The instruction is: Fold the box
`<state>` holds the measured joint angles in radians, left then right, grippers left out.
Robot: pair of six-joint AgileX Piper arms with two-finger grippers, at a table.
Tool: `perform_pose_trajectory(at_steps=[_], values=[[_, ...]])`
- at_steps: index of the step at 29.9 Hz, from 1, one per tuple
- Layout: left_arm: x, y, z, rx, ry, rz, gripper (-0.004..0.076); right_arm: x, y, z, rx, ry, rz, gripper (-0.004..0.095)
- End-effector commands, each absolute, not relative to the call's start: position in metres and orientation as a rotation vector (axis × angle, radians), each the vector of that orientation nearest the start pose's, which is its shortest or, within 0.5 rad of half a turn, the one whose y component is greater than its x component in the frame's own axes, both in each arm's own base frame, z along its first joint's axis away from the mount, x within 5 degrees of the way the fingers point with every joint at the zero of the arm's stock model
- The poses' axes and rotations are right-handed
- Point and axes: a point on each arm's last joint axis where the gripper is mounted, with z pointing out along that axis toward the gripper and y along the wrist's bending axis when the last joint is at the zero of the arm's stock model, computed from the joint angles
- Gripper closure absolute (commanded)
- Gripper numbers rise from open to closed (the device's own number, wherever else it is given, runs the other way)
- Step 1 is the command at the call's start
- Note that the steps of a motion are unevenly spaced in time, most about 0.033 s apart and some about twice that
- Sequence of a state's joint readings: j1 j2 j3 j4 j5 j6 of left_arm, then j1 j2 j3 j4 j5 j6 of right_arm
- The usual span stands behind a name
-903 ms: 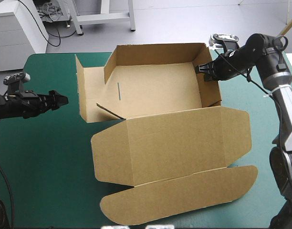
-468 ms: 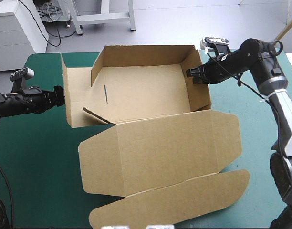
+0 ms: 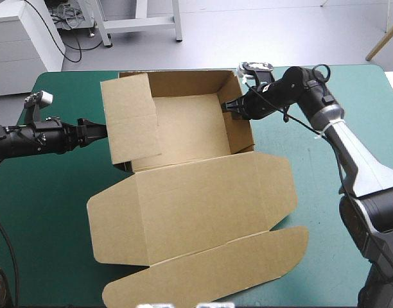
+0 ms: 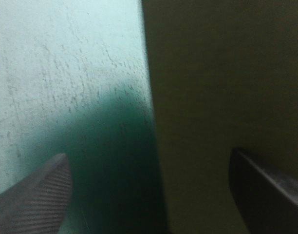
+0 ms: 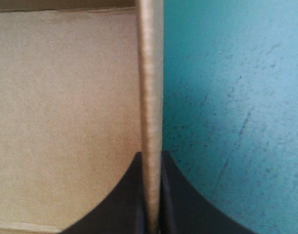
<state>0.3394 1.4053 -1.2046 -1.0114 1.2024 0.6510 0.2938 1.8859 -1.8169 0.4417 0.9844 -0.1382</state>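
The brown box (image 3: 190, 125) stands at the far middle of the table as an open tray. Its lid (image 3: 203, 199) lies flat toward the front, with a rounded tuck flap (image 3: 209, 269) at the end. My right gripper (image 3: 234, 108) is shut on the box's right wall (image 3: 243, 131) at about the middle of its length. In the right wrist view the wall's edge (image 5: 151, 73) runs straight ahead from between the fingers of the right gripper (image 5: 151, 157). The left side panel (image 3: 129, 115) leans inward over the tray. My left gripper (image 3: 101, 131) is open at that panel's outer face, and the panel's edge (image 4: 151, 97) lies ahead between the fingers of the left gripper (image 4: 148, 157).
The tray's back wall (image 3: 183, 81) stands close to the table's far edge. The tuck flap reaches almost to the front edge. Teal-green cover (image 3: 42, 212) shows to the left of the lid and to the right of it.
The whole box has slid left across the table with my right gripper on its wall. The left side panel has swung up and inward. My left gripper has come right, up to it.
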Motion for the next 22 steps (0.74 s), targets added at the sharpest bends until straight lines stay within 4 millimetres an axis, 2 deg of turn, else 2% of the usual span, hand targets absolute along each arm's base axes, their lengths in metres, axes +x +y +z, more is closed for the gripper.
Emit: perform_pose_trajectory(at_steps=[1, 10, 18, 22], values=[[0.272, 0.015, 0.376, 0.102, 2.207, -1.016, 0.011, 0.394, 0.171, 0.361, -0.356, 2.363, 0.694, 0.0927], [0.269, 0.011, 0.376, 0.129, 2.219, -1.071, 0.012, 0.398, 0.208, 0.339, -0.355, 2.357, 0.769, 0.0927], [0.269, 0.011, 0.377, 0.111, 2.22, -1.085, 0.0157, 0.395, 0.225, 0.338, -0.347, 2.318, 0.802, 0.0927], [0.269, 0.003, 0.375, 0.134, 2.253, -1.088, 0.0186, 0.394, 0.229, 0.34, -0.329, 2.304, 0.811, 0.0927]])
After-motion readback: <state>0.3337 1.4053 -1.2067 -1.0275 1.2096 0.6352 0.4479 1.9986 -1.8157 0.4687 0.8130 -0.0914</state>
